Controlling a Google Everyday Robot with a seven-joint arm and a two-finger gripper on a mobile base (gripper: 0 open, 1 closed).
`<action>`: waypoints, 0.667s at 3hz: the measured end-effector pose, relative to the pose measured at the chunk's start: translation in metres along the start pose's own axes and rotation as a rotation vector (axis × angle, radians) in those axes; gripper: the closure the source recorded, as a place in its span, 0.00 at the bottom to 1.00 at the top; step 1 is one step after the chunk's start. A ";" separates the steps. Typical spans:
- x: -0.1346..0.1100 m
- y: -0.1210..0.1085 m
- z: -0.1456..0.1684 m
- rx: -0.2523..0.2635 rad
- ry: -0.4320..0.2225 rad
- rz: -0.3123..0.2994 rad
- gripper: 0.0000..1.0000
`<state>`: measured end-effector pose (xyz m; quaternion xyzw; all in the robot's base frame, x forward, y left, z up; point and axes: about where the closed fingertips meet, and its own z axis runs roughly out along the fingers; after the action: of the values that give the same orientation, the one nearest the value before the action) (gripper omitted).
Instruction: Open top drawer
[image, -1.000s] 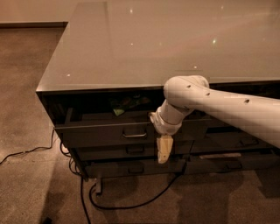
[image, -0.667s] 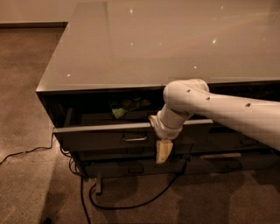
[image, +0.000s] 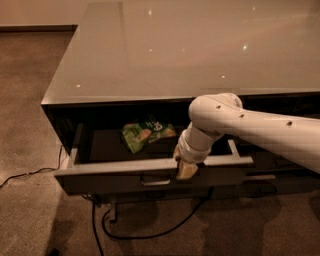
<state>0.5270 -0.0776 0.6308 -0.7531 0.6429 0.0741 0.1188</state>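
The top drawer (image: 115, 176) is a wide dark grey drawer under the glossy grey counter top, pulled well out toward me. Its small metal loop handle (image: 156, 181) sits at the centre of the front. A green snack bag (image: 146, 135) lies inside on the drawer floor. My gripper (image: 186, 170) hangs from the white arm over the drawer's front edge, just right of the handle, its pale fingertips against the front panel.
The counter top (image: 175, 45) spans the upper view. Lower drawer fronts (image: 280, 182) show at the right beneath the arm. A black cable (image: 150, 232) loops on the carpet below the drawer, and another (image: 25, 175) runs off at the left.
The top drawer has slid further out toward me, showing more of its inside and the green bag. My gripper has moved with the front edge.
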 end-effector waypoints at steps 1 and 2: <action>0.009 0.033 -0.005 -0.014 0.034 0.075 0.62; 0.006 0.033 -0.005 -0.014 0.034 0.075 0.39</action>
<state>0.4948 -0.0889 0.6309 -0.7303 0.6722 0.0705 0.0997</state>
